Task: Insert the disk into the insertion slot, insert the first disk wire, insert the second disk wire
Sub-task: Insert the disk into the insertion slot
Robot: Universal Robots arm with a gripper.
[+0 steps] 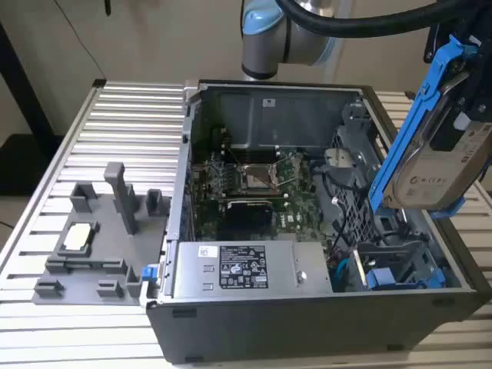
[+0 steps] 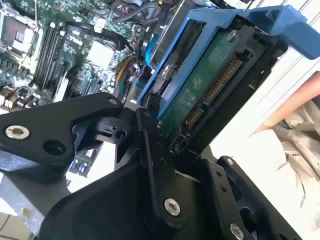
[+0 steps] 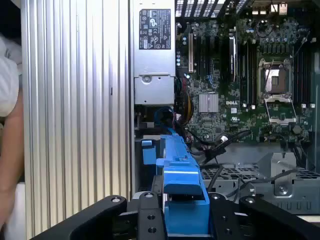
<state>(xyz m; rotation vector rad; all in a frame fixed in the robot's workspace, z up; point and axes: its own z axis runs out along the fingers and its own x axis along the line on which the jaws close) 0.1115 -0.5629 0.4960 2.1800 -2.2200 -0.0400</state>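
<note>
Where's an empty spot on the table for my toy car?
Bare ribbed table lies behind the grey parts tray, toward the exterior view's left of the computer case, and in front of the tray. The case is crowded with circuit board and cables, the disk above it.

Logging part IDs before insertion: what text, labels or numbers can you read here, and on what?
Nothing reads clearly enough to quote.
Pale label on the disk: too blurred.
Black label on the power-supply box: too small.
White sticker beside it: too small.
Motherboard markings: too small.
</note>
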